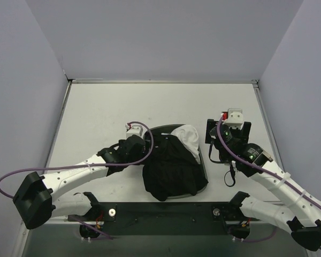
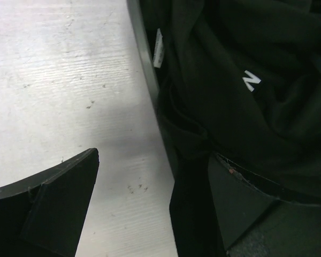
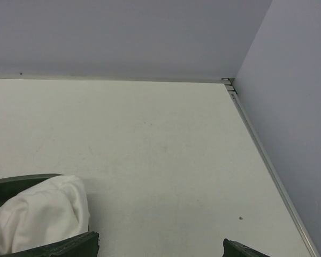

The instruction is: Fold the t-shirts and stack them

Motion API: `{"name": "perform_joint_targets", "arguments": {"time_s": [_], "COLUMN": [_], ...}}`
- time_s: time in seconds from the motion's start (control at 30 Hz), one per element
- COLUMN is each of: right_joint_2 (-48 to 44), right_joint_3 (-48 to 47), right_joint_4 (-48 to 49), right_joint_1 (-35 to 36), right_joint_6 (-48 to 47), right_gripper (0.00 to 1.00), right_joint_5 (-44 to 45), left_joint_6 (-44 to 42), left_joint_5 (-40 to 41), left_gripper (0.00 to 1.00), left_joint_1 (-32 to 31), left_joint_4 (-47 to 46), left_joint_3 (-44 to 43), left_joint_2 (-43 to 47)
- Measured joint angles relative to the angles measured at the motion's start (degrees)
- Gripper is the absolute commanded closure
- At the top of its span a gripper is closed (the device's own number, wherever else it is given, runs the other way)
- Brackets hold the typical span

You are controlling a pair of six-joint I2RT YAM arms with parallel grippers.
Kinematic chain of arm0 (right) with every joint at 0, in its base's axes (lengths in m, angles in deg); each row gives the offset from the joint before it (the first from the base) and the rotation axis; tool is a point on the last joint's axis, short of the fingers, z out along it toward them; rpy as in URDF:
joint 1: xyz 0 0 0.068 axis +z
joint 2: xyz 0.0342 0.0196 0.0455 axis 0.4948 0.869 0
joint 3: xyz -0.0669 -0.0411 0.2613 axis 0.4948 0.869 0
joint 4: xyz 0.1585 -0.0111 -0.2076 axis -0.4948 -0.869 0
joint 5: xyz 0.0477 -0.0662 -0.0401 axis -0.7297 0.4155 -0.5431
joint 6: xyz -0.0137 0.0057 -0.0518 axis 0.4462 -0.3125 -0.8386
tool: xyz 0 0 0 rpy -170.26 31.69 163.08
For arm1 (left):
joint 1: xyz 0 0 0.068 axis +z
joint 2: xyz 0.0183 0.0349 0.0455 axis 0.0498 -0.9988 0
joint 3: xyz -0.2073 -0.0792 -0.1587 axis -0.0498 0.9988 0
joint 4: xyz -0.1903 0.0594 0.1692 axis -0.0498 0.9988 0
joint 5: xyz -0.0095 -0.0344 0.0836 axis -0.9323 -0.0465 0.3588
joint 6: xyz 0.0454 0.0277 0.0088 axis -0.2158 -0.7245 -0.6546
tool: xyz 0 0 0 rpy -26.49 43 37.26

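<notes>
Table (image 1: 96, 107): it carries a dark oval basket (image 1: 204, 171) midway along its near edge, between our two arms.
Black t-shirts (image 1: 171, 166): heaped in the basket, with the pile spilling over the rim on the near-left side.
White garment (image 1: 188, 136): bunched at the basket's far end, touching the black heap.
Left gripper (image 1: 143, 145): jaws wide and holding nothing. It sits at the basket's left rim, right against the black cloth.
Right gripper (image 1: 228, 128): jaws wide and empty, over bare table just right of the basket, aimed at the far right corner.
Key relation: the black heap lies directly right of the left gripper. Its long axis runs from far edge to near edge, across that arm's line of reach. We judge the left arm the nearer for a first grab.
Left wrist view: the jaws straddle the rim. One finger (image 2: 53, 209) hangs over bare table and the other (image 2: 246, 206) sits on the cloth side, below a fold. We cannot tell whether it touches. A white printed letter (image 2: 251, 80) and a small white label (image 2: 159, 48) show here and not from above.
Right wrist view: only the white garment and a strip of rim, with no black cloth.
Top view: the only one showing both arms and the whole heap.
Stage: nothing is folded or stacked yet, so we judge the task to be at its start.
</notes>
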Motion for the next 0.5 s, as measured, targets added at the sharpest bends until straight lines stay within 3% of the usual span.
{"name": "perform_joint_targets", "arguments": {"time_s": [0.17,0.3,0.43,0.5], "right_joint_2": [0.59,1.7,2.14,2.14], "right_joint_3": [0.55,0.83,1.03,1.03], "right_joint_4": [-0.11,-0.28,-0.55,-0.52], "right_joint_1": [0.0,0.0,0.0,0.0], "right_joint_6": [0.39,1.07,1.75,2.03], "right_gripper": [0.01,0.02,0.02,0.02], "right_joint_5": [-1.01,-1.46,-1.7,-1.77], "left_joint_6": [0.63,1.01,1.88,2.14], "left_joint_5": [-1.29,-1.92,-2.43,-2.54], "left_gripper": [0.12,0.28,0.55,0.78], "left_joint_1": [-0.07,-0.31,-0.52,-0.63], "left_joint_4": [-4.9,-7.1,-7.98,-8.35], "left_joint_3": [0.02,0.02,0.02,0.02], "left_joint_2": [-3.85,-7.15,-9.05,-9.4]}}
